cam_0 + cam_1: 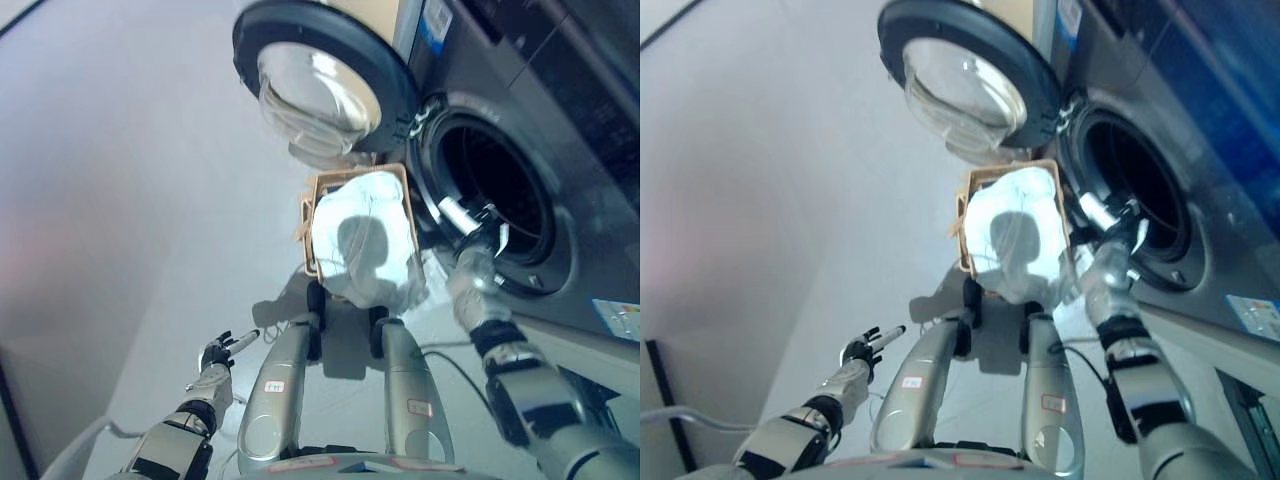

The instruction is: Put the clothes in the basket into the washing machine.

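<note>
- Now, at the far left, the left hand (222, 352) hangs low above the floor (120, 200), fingers apart and stretched out, holding nothing.
- From these fingers the basket (318, 186) lies up and to the right, well apart, and the robot's own legs stand between.
- The basket is on the floor, just beside the front of the washer (560, 150), below its open door (322, 75).
- The clothes (362, 240), a pale white heap, fill the basket and spill over its near rim; no piece is inside the drum (495, 190) as far as I can see.
- The long side of the basket runs away from the robot, almost parallel to the washer front.
- The right hand (1118, 228) is at the lower lip of the drum opening, to the right of the heap.
- Its fingers reach toward the opening and seem loosely spread; something pale shows near the tips, but I cannot tell if they pinch cloth.
- From the right fingers the clothes lie to the left and slightly lower, near, while the drum is just ahead.
- I judge the right hand is much the nearer one for the next grasp: it must go left onto the heap, then come back right into the drum.
- The task looks to be at an early stage, since the basket is still full.
</note>
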Motion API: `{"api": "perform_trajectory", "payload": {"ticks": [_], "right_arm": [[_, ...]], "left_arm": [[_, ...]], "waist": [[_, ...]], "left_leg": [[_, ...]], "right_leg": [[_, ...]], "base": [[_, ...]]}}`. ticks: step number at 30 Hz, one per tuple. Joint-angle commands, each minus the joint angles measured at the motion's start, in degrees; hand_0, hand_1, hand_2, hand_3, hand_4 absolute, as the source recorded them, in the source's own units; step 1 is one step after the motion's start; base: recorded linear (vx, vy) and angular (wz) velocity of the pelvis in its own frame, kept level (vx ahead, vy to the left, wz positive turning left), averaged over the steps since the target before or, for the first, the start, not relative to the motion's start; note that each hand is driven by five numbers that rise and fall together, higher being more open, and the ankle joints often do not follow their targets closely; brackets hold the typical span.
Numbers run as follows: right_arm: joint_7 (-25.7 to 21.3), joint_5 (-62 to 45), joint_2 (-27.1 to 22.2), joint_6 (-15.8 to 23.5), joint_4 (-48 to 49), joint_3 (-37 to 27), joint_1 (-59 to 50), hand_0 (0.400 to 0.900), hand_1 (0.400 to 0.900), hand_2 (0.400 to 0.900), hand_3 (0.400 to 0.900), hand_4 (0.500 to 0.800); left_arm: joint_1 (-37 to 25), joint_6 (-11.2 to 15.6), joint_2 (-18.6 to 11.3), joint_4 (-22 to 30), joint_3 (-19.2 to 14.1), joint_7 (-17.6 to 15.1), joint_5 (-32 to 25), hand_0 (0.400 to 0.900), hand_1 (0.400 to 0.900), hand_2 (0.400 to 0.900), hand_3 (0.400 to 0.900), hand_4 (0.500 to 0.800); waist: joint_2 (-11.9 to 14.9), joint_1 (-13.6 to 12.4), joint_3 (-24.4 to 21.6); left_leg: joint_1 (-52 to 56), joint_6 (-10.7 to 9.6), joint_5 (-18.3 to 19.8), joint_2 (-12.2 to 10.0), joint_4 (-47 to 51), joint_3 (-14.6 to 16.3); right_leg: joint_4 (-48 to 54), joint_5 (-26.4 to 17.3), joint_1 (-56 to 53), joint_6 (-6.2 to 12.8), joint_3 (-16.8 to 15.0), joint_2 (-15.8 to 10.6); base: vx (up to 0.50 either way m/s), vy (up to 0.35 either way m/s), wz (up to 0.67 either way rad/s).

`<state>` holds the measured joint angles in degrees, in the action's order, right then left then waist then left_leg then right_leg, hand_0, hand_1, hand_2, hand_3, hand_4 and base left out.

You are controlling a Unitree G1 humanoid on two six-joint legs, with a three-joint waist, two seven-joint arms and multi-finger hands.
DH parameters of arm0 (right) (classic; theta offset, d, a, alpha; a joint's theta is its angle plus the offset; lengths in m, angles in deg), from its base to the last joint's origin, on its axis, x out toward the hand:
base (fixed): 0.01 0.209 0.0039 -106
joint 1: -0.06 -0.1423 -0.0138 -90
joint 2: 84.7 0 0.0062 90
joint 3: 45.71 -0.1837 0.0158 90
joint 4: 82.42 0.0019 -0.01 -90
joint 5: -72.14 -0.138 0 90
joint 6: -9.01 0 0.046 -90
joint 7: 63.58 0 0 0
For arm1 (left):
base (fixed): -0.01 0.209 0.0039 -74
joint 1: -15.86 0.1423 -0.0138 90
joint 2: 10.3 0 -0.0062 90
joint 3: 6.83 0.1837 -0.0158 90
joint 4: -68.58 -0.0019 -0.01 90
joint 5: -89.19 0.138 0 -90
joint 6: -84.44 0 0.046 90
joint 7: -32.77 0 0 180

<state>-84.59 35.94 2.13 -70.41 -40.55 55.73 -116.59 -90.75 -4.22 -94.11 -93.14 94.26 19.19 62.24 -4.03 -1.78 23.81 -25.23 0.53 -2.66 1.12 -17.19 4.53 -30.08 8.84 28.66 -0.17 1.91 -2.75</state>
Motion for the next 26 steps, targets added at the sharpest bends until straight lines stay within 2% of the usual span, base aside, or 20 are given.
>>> {"api": "perform_trajectory", "payload": {"ticks": [1,4,6,7,13,21,26], "right_arm": [[2.5,11.9,-2.1,-0.7,5.3,1.2,4.0,0.9,0.9,0.9,0.9,0.8],[3.4,21.8,-2.9,-3.8,0.4,3.4,8.8,0.9,0.9,0.9,0.9,0.8],[3.5,25.2,-1.0,-6.3,-9.6,2.8,12.2,0.9,0.9,0.9,0.9,0.8],[3.5,25.2,-0.9,-6.3,-9.6,2.8,12.2,0.9,0.9,0.9,0.9,0.8],[5.4,25.3,2.8,-9.9,-26.3,-2.1,18.3,0.9,0.9,0.9,0.9,0.8],[8.5,23.4,4.7,-12.3,-34.5,-7.8,23.5,0.9,0.9,0.9,0.9,0.8],[9.1,23.9,4.5,-12.2,-34.2,-7.2,23.6,0.9,0.9,0.9,0.9,0.8]], "left_arm": [[4.9,-0.8,-1.2,-1.8,-1.5,0.3,4.3,0.9,0.9,0.9,0.9,0.8],[6.0,-1.2,-1.2,-2.2,-1.7,1.0,7.4,0.9,0.9,0.9,0.9,0.8],[6.4,-1.3,-1.5,-2.7,-1.9,1.0,8.8,0.9,0.9,0.9,0.9,0.8],[6.4,-1.3,-1.5,-2.7,-1.9,1.0,8.8,0.9,0.9,0.9,0.9,0.8],[7.7,-1.4,-2.4,-4.6,-1.2,1.4,14.2,0.9,0.9,0.9,0.9,0.8],[11.4,-2.2,-1.5,-7.2,-2.4,3.8,17.9,0.9,0.9,0.9,0.9,0.8],[12.2,-2.2,-1.3,-8.2,-2.6,4.2,18.8,0.9,0.9,0.9,0.9,0.8]], "waist": [[0.8,1.1,-2.9],[2.0,1.4,-5.2],[2.6,1.6,-7.9],[2.6,1.6,-7.8],[3.0,2.3,-13.4],[3.3,3.1,-18.4],[3.4,3.1,-19.6]], "left_leg": [[1.6,-1.3,2.0,2.1,3.9,1.3],[7.2,-1.5,1.5,2.0,7.5,0.8],[12.4,-1.8,0.7,2.0,11.7,0.1],[12.7,-1.8,0.7,2.0,11.8,0.0],[22.9,-2.7,-1.4,1.1,21.2,0.2],[29.1,-2.6,0.4,0.7,22.2,1.3],[29.8,-2.6,0.7,0.5,22.2,1.6]], "right_leg": [[6.9,-5.2,-2.3,3.31,-1.8,2.1],[11.0,-5.9,-8.0,3.87,-1.5,2.3],[15.3,-6.5,-12.9,4.31,-1.2,2.4],[15.5,-6.5,-13.1,4.31,-1.2,2.4],[24.9,-8.6,-23.0,4.77,-1.0,2.9],[29.2,-9.1,-30.5,4.82,-0.8,2.9],[30.2,-9.2,-31.4,4.58,-0.8,3.0]], "base": [[0.07,0.025,-0.07],[0.05,0.015,-0.05],[0.02,0.001,-0.01],[0.04,-0.006,0.0],[0.07,-0.025,-0.03],[0.05,-0.04,-0.04],[0.0,-0.031,-0.01]]}}
